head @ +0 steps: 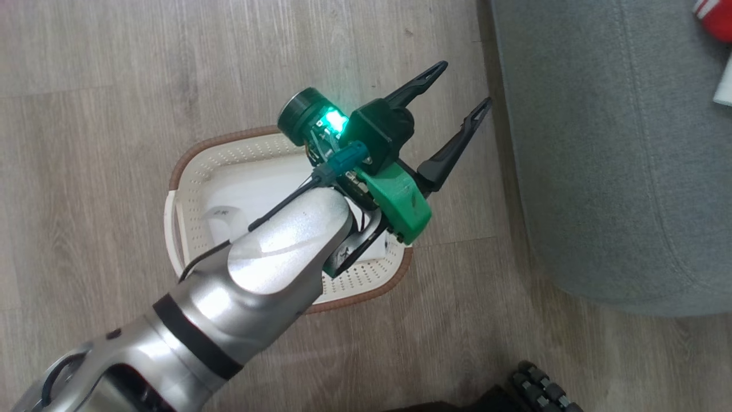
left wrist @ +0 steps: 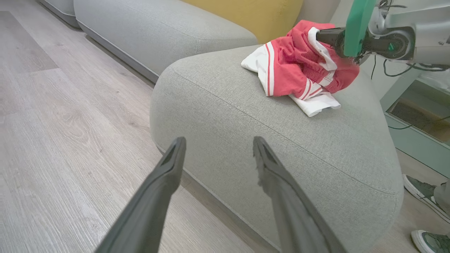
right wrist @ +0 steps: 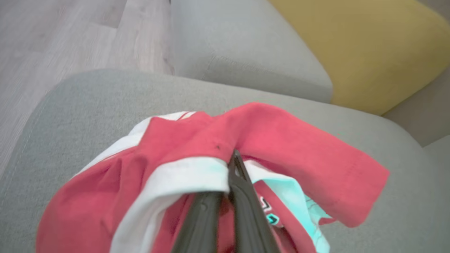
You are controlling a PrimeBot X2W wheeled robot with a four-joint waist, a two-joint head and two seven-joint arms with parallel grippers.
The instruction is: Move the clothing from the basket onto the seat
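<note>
Head view: left gripper (head: 459,86) has its jaws wide apart and nothing between them. Its arm crosses over the basket (head: 229,143) and the fingers point up-right toward the seat (head: 600,171). The part of the basket bottom that shows is bare white; the arm hides the rest, so I can't tell if it is fully empty. A scrap of the red clothing (head: 715,20) shows at the top right corner, on the seat and well apart from the left gripper.

Left wrist view: left jaws are apart and aimed at the near rounded edge of the seat, with the wood floor (left wrist: 52,123) below. The clothing lies bunched on the seat top, up and to the right of these jaws and out of their reach line. The right gripper (left wrist: 321,35) comes in from the right with its tip buried in the heap. A yellow cushion (left wrist: 246,14) is behind, and a person's shoe (left wrist: 422,193) is at lower right.

Right wrist view: right jaws are pressed together on the clothing, with white trim draped over one finger (right wrist: 204,211) and red fabric folded round the tips. The bundle sits straight ahead of the jaws and over the seat surface. Its long axis runs side to side across the fingers.

Judgement: the right arm is the one that matters. The load is already above the seat, so the next move is likely just to let go and pull back along the finger line.
</note>
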